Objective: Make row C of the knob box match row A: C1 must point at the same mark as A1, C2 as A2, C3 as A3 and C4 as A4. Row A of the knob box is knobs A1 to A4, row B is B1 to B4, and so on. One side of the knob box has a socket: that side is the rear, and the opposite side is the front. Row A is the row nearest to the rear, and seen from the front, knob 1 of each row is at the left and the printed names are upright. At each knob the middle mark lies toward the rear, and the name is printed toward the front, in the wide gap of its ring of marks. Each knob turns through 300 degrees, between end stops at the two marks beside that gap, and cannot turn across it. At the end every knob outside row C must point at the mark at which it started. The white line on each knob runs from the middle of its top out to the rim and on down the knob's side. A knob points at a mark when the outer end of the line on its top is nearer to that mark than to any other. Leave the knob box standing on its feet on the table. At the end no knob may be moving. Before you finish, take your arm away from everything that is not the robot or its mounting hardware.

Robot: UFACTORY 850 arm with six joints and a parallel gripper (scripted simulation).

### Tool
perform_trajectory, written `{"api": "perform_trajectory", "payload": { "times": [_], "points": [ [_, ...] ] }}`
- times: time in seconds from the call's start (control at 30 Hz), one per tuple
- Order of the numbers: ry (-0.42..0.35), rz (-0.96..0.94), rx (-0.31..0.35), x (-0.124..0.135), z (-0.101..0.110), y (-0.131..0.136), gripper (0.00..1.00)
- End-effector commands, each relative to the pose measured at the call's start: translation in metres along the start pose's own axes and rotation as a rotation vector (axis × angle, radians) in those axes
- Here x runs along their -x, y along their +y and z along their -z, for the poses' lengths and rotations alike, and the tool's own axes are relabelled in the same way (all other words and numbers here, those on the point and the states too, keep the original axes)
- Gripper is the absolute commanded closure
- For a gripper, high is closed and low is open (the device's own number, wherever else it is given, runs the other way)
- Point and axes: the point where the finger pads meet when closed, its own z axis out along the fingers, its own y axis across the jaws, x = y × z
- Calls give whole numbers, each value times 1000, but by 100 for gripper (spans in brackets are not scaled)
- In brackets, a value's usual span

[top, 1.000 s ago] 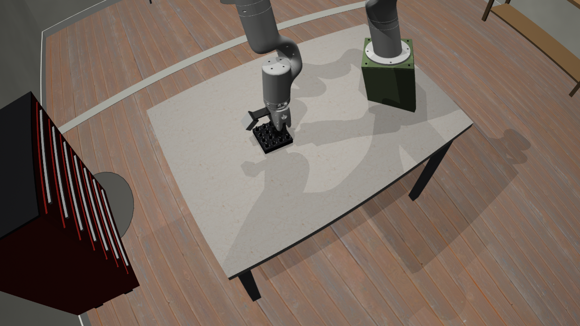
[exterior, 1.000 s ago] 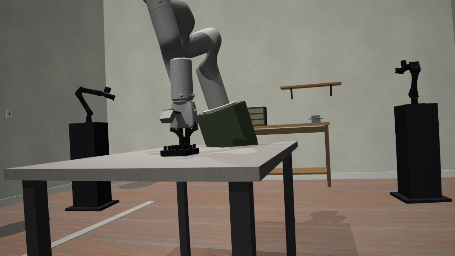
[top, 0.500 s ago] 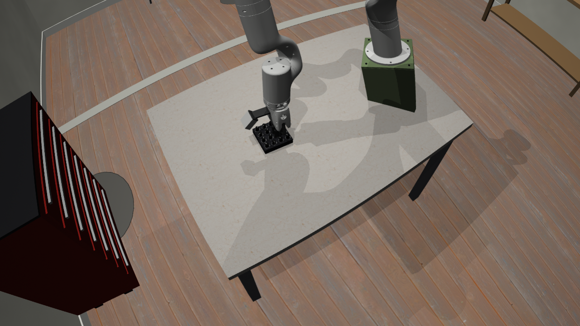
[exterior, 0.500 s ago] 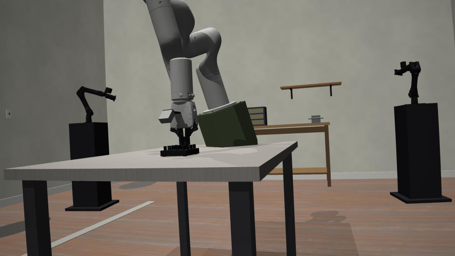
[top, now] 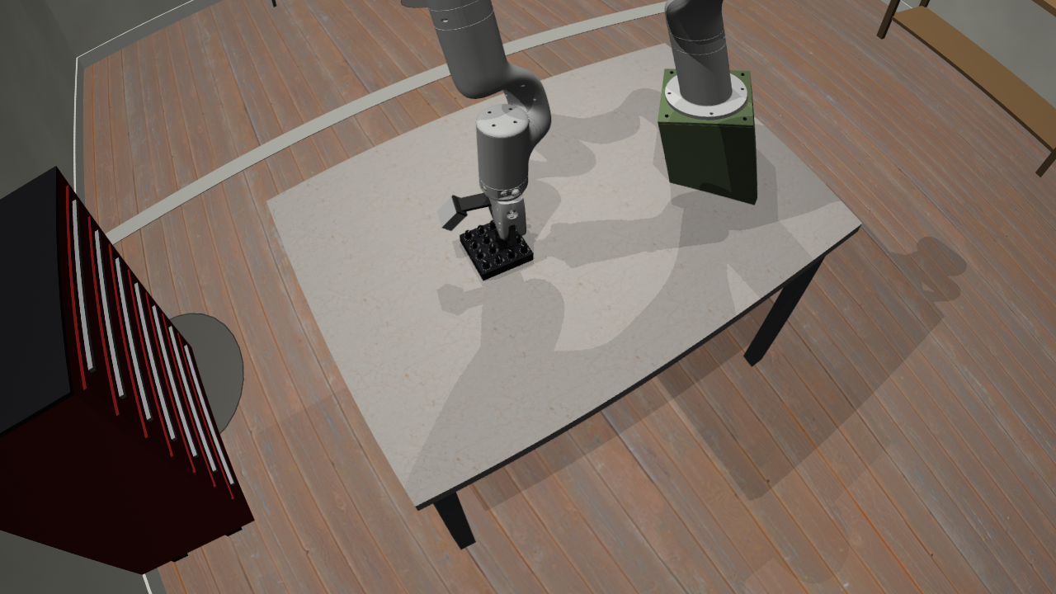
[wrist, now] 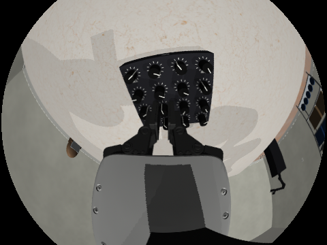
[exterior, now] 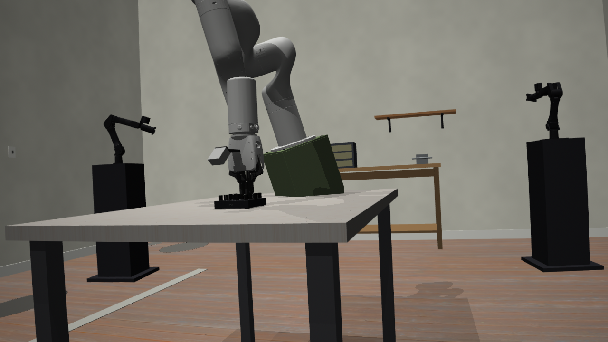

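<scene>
Though fingers crowd view, end effector, nearly closed, apparently grips knob on knob box.

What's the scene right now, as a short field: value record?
gripper: fingers pointing down, gripper shut on a knob
knob name: cannot tell, lettering unreadable
knob box: upright on the table
knob layout: four by four
pointer lines: white, directions mixed
arm mount: green pedestal
</scene>
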Motion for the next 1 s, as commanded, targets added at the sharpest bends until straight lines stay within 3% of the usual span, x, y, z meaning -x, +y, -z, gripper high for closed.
{"api": "perform_trajectory", "payload": {
  "times": [0.0,0.97],
  "points": [
    [6,-82,-3,-1,0,0,92],
    [5,-699,-5,-1,0,0,92]
  ]
}}
